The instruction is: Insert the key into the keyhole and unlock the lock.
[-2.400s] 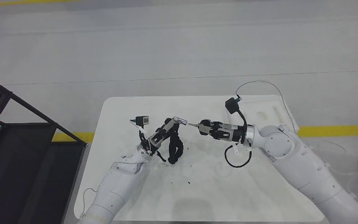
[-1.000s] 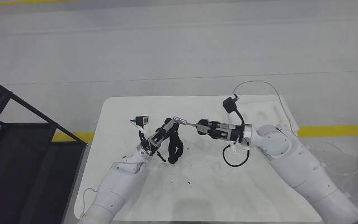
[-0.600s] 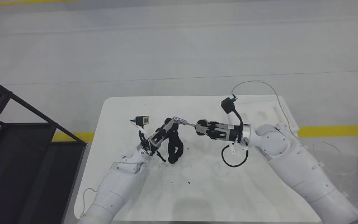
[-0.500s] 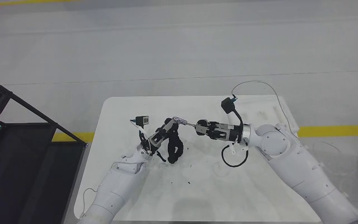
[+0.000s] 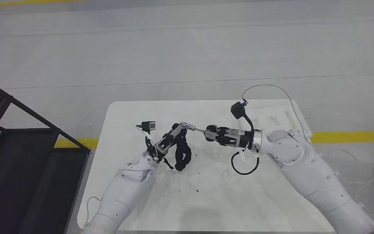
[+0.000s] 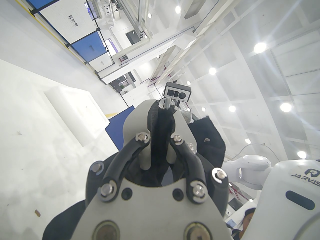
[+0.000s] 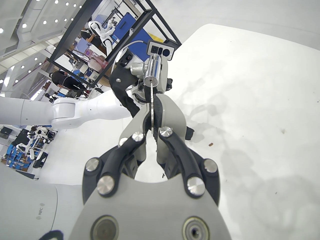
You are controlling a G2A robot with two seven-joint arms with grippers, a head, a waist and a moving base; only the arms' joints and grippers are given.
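A silver cylinder lock (image 5: 188, 125) is held up over the white table between the two arms. It is attached to a black fabric piece (image 5: 183, 157). My left gripper (image 5: 174, 136) is shut on that black fabric (image 6: 160, 131), with the lock's metal end (image 6: 166, 102) just past its fingertips. My right gripper (image 5: 204, 132) is shut on a flat metal key (image 7: 151, 101). The key's blade runs straight into the keyhole end of the lock (image 7: 151, 69). How deep the key sits is hidden inside the lock.
The white table (image 5: 234, 193) carries a few small dark specks (image 5: 197, 190). A shallow white tray (image 5: 280, 111) lies at the back right. A black metal rack (image 5: 29, 169) stands off the table's left side.
Across the earlier frames the right arm edged a little to the left, toward the lock. The left arm and the lock have stayed put.
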